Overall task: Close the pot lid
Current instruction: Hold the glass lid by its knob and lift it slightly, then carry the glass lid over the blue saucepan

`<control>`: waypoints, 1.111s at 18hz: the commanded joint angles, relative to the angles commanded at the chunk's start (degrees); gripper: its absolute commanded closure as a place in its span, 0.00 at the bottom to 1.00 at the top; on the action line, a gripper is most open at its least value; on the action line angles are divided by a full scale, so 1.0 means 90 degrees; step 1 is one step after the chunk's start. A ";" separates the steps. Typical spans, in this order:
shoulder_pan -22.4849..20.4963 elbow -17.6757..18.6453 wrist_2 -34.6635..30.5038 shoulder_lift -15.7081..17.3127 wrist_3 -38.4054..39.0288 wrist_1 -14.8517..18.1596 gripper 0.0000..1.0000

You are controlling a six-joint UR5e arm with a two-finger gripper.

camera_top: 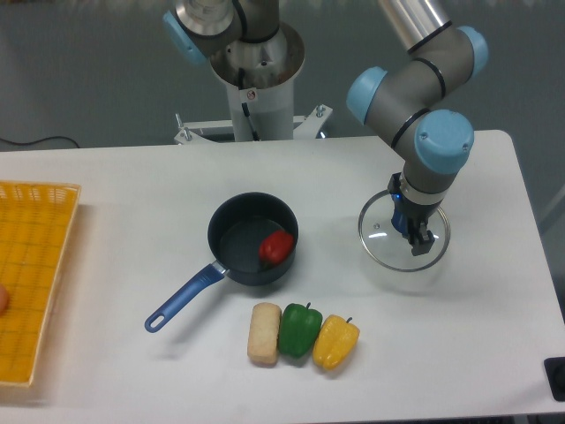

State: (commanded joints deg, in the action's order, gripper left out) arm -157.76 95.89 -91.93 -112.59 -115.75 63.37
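Red pepper [276,248] inside the open pot [252,238], lid [388,243] apart.

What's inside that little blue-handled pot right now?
Inside the pot lies one red item, perhaps a pepper, against the right wall. The rest of the floor looks bare. The lid is not on it; it hangs above the table with the gripper holding its knob.

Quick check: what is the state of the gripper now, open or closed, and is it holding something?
Gripper: closed on the lid's centre knob, holding the lid above the table.
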 joint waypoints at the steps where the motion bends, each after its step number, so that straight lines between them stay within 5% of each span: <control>1: -0.0010 0.0010 0.0010 0.0000 0.0000 0.0000 0.72; 20: 0.0459 0.0029 0.0020 0.0419 0.0771 0.0302 0.72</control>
State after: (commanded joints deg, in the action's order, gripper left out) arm -153.64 96.15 -91.76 -108.82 -108.81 66.09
